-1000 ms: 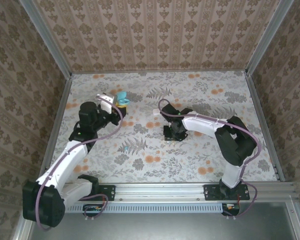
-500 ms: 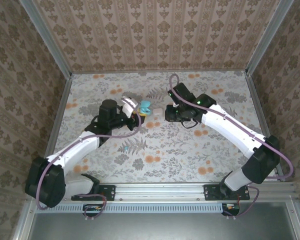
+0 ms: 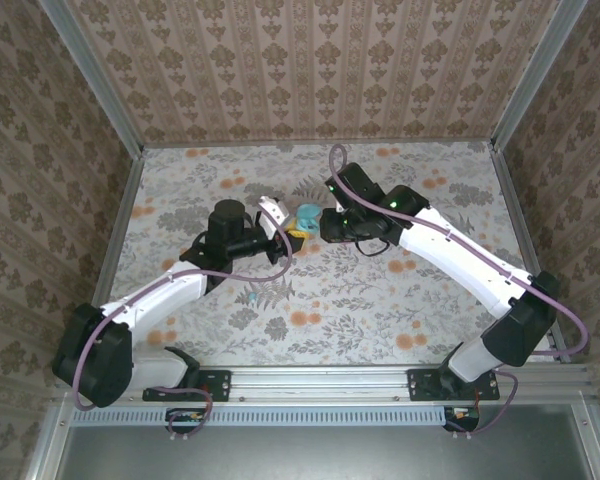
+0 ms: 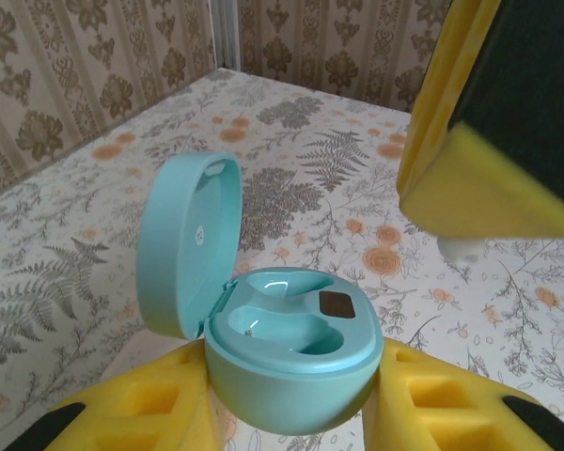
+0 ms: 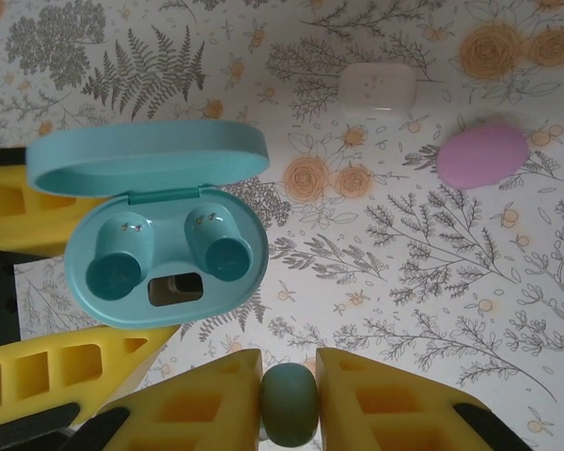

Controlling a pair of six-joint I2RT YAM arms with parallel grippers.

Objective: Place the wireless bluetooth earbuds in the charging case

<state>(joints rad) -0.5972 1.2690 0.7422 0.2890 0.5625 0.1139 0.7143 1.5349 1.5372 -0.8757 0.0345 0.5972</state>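
Between the R gripper [image 5: 289, 365] jaws, pinched tight: 1 teal earbud [image 5: 289, 406], close by the open teal case [image 5: 164, 246]. Case has 2 wells, both empty, lid up; L gripper [image 4: 291, 404] jaws clamp its base, held off the table [image 5: 404, 282]. R wrist cam picks up 1 white case [image 5: 376, 86] & 1 pink case [image 5: 482, 155] lying on the table; L wrist cam gives the teal case side-on

Left arm [image 3: 155, 298] and right arm [image 3: 460, 258] were white-shelled with black joints, purple cables [image 3: 75, 385] trailing; fingers [image 5: 381, 404] were blocky yellow.
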